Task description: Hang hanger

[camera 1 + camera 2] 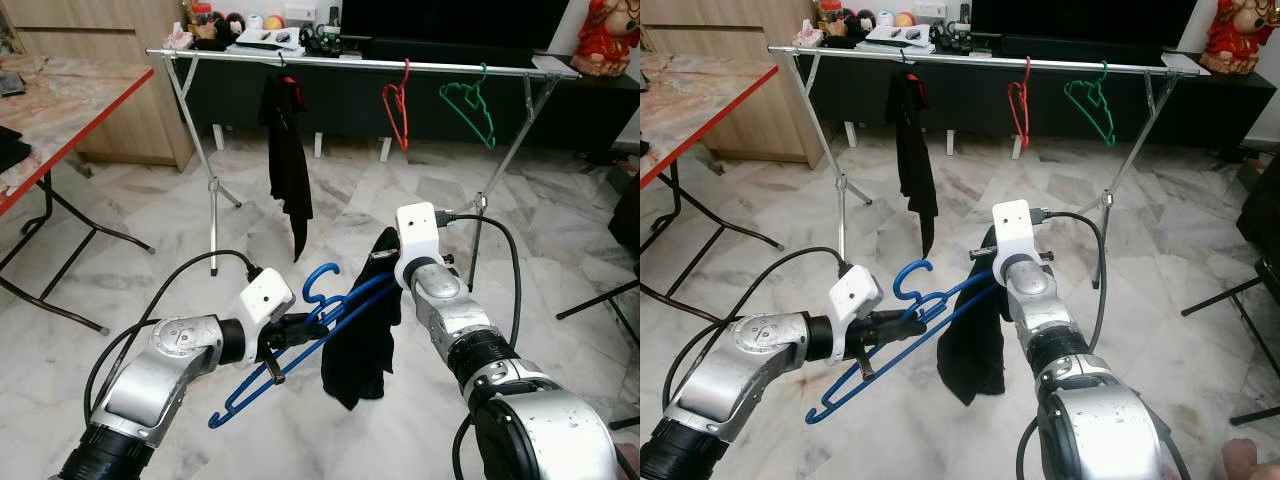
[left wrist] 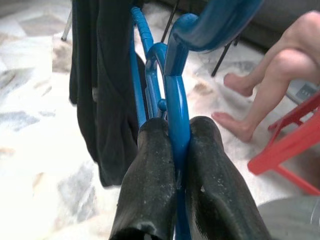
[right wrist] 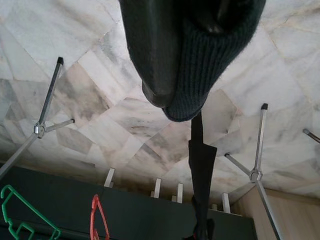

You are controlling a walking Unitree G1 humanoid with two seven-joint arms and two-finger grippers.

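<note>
Left end effector (image 1: 283,345) clamps the blue hanger (image 1: 300,340) well short of the rail (image 1: 350,62); right end effector (image 1: 385,262) pinches its black garment (image 1: 360,340). Next, probably: approach and hook it.

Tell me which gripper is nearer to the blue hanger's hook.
Left. The left gripper is clamped on the blue hanger just below its hook. The right gripper holds the dark garment behind the hanger, off to the hook's right.
</note>
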